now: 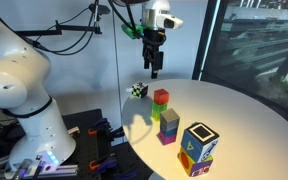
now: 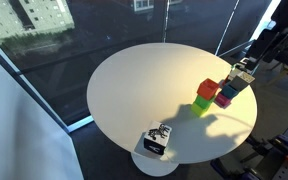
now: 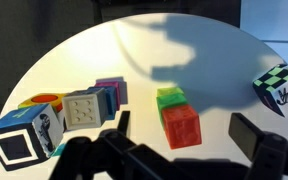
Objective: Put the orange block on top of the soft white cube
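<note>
Gripper (image 1: pixel 156 68) hanging high over the round white table (image 1: pixel 246 108), jaws spread wide and empty, orange block (image 3: pixel 182 125) at centre of the wrist view, green block (image 3: pixel 170 98) right beneath it, soft white cube (image 3: pixel 24 140) at the right edge, well apart.

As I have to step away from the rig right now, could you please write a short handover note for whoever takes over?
Hand: open and empty, hovering above the table, with the blocks below it.
Orange block: on top of the green block, not gripped.
Soft white cube: on the table near its edge, well away from the grey-and-purple block, nothing on top.
Done: nothing yet.
Left: lower the hand, grasp the orange block, lift it and set it on the soft white cube.
</note>
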Motion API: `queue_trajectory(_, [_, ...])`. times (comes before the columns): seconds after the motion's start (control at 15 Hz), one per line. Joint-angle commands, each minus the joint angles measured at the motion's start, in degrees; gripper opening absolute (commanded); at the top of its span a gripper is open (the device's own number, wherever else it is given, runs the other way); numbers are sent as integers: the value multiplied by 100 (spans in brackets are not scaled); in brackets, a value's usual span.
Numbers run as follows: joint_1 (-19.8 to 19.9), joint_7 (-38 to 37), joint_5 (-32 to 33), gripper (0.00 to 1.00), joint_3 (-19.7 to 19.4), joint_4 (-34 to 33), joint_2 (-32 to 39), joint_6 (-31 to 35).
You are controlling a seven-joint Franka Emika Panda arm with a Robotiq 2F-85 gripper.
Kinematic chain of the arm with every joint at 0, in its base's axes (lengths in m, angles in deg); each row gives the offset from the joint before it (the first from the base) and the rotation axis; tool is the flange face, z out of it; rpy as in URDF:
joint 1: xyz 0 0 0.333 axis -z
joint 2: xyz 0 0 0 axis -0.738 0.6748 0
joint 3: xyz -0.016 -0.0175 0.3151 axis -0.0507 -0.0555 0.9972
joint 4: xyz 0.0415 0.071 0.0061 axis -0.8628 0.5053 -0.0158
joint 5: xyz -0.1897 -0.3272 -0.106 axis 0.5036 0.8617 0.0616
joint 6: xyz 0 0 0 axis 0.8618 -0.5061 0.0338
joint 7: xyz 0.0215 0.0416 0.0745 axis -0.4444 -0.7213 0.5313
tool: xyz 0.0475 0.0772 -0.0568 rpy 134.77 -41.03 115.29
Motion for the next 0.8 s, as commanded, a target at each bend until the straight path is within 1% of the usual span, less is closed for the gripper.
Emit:
queue_trajectory(0.0, [-73, -275, 93, 100, 128, -253, 530, 357])
queue_trajectory(0.33, [-125, -304, 310, 100, 241, -323, 1060, 944])
queue_trajectory(0.73, [-215, -327, 491, 100, 266, -431, 1567, 1361])
